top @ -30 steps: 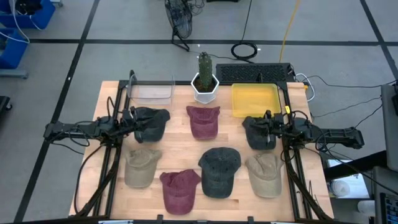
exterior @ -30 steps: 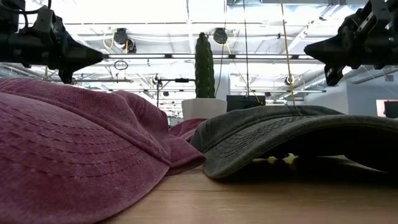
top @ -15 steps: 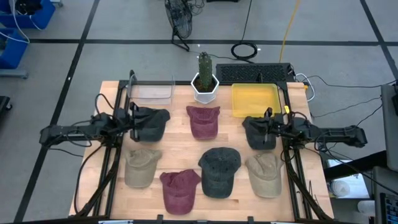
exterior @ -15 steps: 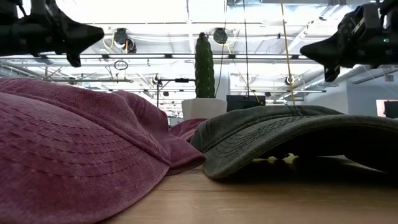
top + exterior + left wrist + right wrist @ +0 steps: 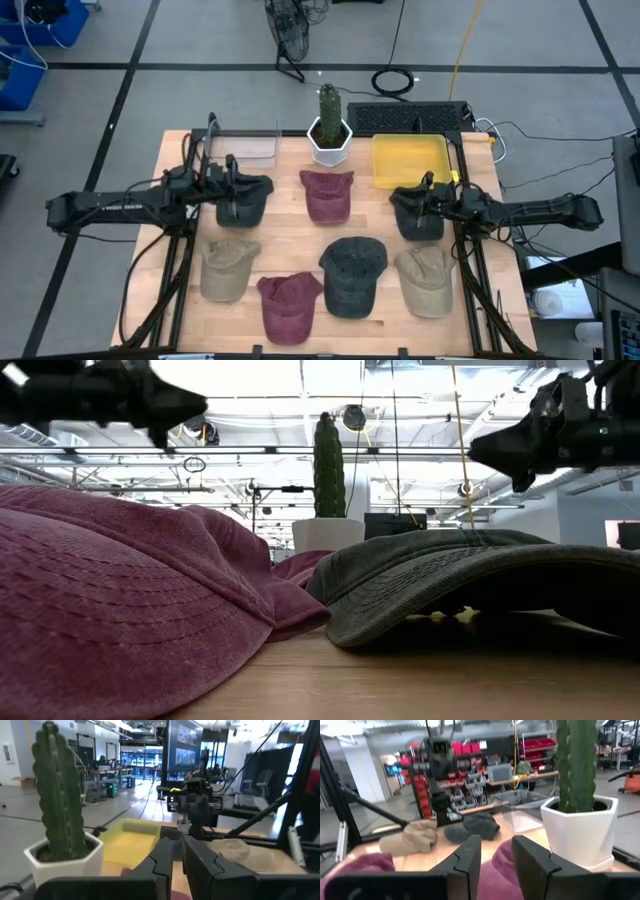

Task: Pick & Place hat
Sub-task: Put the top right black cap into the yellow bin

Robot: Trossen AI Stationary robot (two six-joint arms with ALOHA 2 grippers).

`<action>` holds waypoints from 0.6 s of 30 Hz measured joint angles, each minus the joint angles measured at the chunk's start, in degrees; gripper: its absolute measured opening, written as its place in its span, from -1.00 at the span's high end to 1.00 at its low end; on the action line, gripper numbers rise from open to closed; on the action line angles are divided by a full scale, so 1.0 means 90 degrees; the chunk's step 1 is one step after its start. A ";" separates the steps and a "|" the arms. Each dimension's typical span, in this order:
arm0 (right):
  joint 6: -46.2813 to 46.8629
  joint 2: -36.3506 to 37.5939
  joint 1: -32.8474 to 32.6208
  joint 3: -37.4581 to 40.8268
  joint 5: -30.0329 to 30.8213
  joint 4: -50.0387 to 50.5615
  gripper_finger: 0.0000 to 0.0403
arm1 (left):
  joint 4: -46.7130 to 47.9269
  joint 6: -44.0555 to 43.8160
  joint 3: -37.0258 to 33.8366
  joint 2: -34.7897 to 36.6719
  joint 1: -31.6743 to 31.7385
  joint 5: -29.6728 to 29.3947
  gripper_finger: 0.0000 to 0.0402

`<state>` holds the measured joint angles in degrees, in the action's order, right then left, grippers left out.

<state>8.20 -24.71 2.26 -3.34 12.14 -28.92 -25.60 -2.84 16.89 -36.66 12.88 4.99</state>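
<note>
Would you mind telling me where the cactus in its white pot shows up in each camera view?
High view: cactus at the table's back edge, centre.
Low view: cactus behind the hats, middle.
Left wrist view: cactus close, at the picture's left.
Right wrist view: cactus close, at the picture's right.
Shared landmark: its white pot.

Seven hats lie on the table, cactus pot behind.
</note>
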 joint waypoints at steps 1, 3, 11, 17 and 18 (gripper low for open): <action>-0.0023 -0.0075 0.0000 -0.0004 0.0002 -0.0017 0.49 | 0.0014 0.0077 0.0161 -0.0186 0.0015 0.0000 0.77; -0.0055 -0.0190 0.0000 -0.0004 0.0002 -0.0044 0.49 | 0.0025 0.0084 0.0418 -0.0513 0.0025 0.0003 0.77; 0.0001 -0.0375 -0.0005 -0.0004 -0.0039 0.0080 0.49 | 0.0040 0.0093 0.0563 -0.1443 -0.0017 0.0632 0.77; -0.0008 -0.0389 -0.0154 -0.0004 -0.0209 0.0145 0.49 | -0.0146 0.0312 0.0563 -0.1520 0.0074 0.0591 0.77; -0.0052 -0.0389 -0.0193 -0.0004 -0.0198 0.0147 0.49 | -0.0222 0.0305 0.0563 -0.1514 0.0111 0.0600 0.77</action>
<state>7.74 -28.21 0.53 -3.38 10.36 -27.60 -27.59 -0.10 21.96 -50.29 13.88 10.39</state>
